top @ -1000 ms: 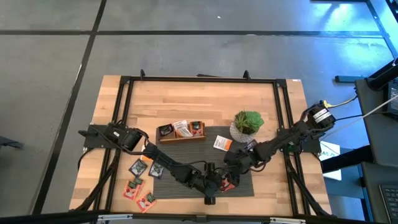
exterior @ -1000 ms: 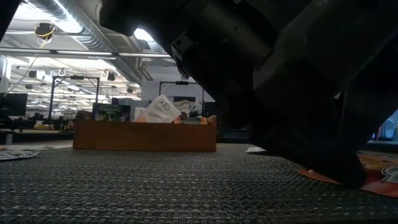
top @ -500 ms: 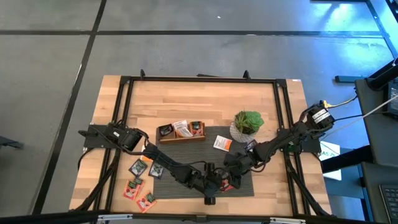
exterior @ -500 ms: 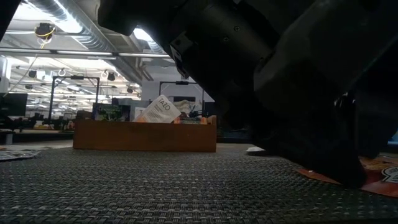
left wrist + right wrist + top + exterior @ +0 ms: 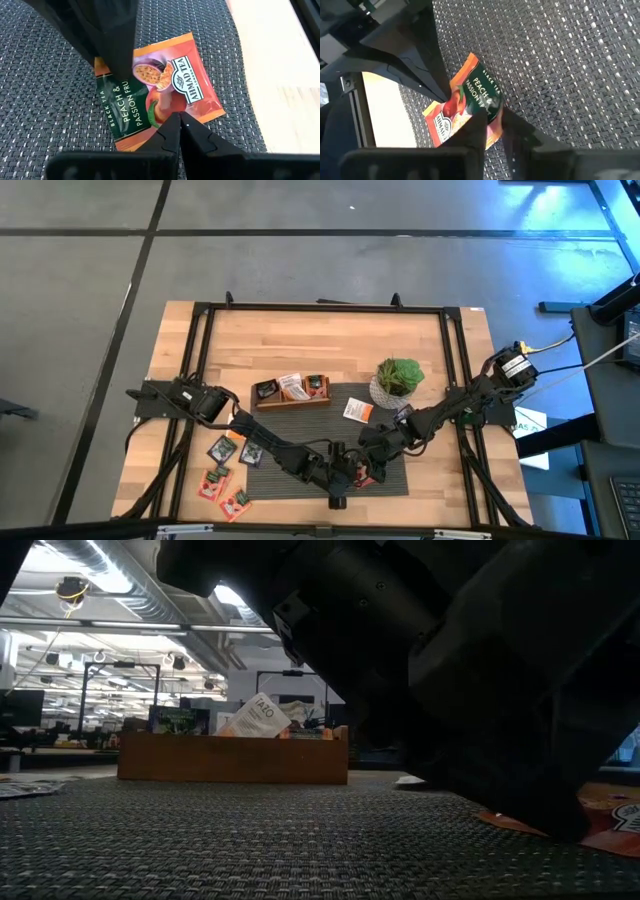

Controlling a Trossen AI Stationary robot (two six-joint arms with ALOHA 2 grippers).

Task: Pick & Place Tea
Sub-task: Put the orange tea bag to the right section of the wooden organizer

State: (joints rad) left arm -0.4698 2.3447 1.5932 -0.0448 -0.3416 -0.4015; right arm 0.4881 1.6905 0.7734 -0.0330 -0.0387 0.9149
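- A pale wooden table (image 5: 320,340) fills the middle of the high view. A dark woven mat (image 5: 300,430) covers its lower centre, and an office with ceiling lights shows beyond in the low view.
- At the mat's upper edge is a wooden tray (image 5: 292,405) that already holds a few sachets, with a potted plant (image 5: 399,376) to its right. More loose sachets (image 5: 222,480) lie at the lower left.
- The tea in play is an orange peach sachet (image 5: 165,95), lying flat and face up on the mat at the lower centre of the high view.
- The right gripper (image 5: 490,117) has its jaws nearly together, with the sachet's dark-green corner pinched between them.
- The left gripper (image 5: 180,117) has its fingers fully together and holds nothing. Its tips rest at the sachet's opposite edge, apparently pinning it.
- The step in hand looks like the pick. It would go best if the left tips came off before the right lifts, the lift went straight up, and the pinch stayed deep enough that the thin packet cannot slip or fold.
- The sachet is close to square, so no long axis is clear. Its green band and lettering run along the edge nearest the right gripper, and its orange half points toward the left gripper.
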